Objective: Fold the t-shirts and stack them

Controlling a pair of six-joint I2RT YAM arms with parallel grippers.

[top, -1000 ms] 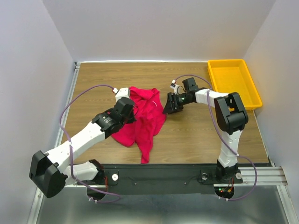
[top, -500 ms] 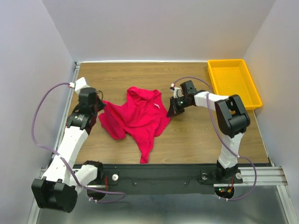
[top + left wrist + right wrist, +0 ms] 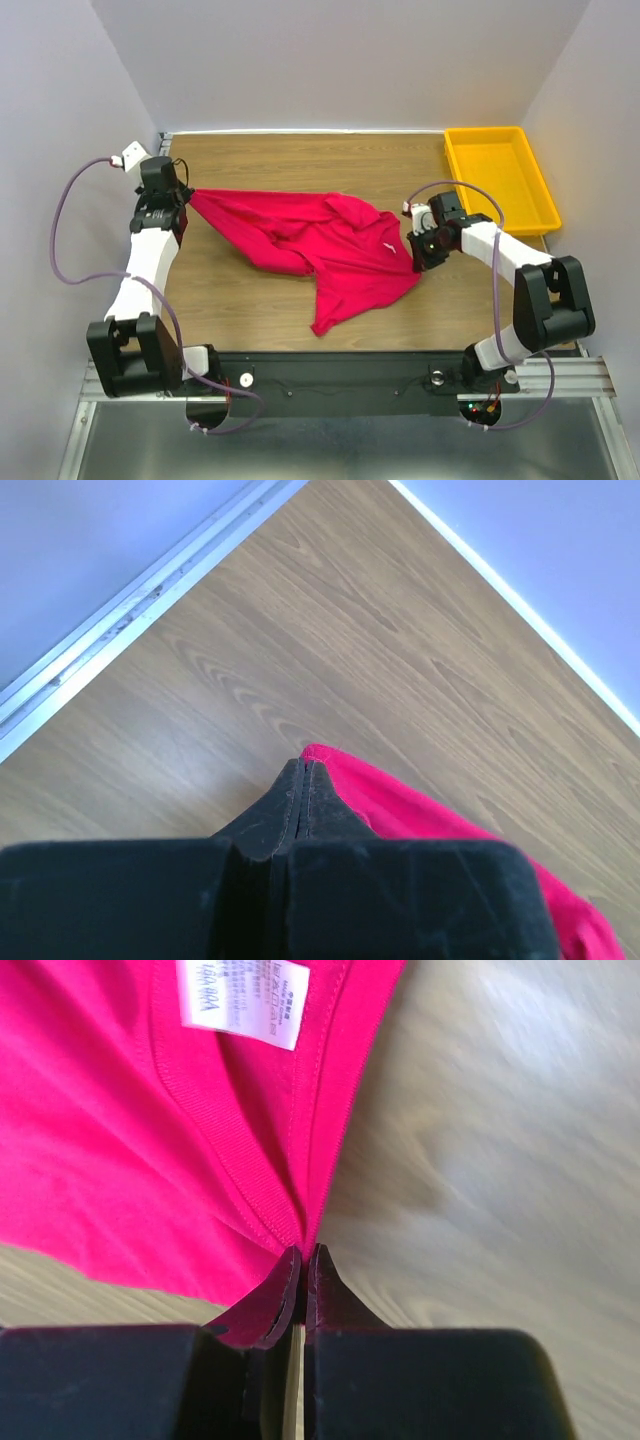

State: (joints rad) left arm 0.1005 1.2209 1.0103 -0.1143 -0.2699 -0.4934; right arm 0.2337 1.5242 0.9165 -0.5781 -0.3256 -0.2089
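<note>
The two arms have swung apart in the last second. Before, the shirt (image 3: 320, 245) lay bunched in a narrow heap mid-tabletop, with the left hand (image 3: 188, 196) over it and the right hand (image 3: 417, 262) open just beside it. Now the right hand has closed on the cloth and both have drawn outward, so the shirt is spread wide across the tabletop (image 3: 300, 165) between them.

The left hand is clamped shut on a corner of red fabric at the far left, near the table's edge rail. The right hand pinches the shirt at the edge of its collar (image 3: 215, 1130), with its fingers pressed together and the cloth running straight out from the tips.

For the task, this looks like the flattening step and not yet a fold. The garment is opened out but not yet square.

The shirt is a plain crimson-pink. It is taut along its far edge from the left hand toward the middle and slacker beyond. Creases and a doubled-over ridge gather near the centre, and one loose flap trails toward the near edge. A small white label (image 3: 243, 990) shows inside the neck, close to the right hand. The shirt lies well apart from the yellow tray (image 3: 485, 131) at the far right corner.
</note>
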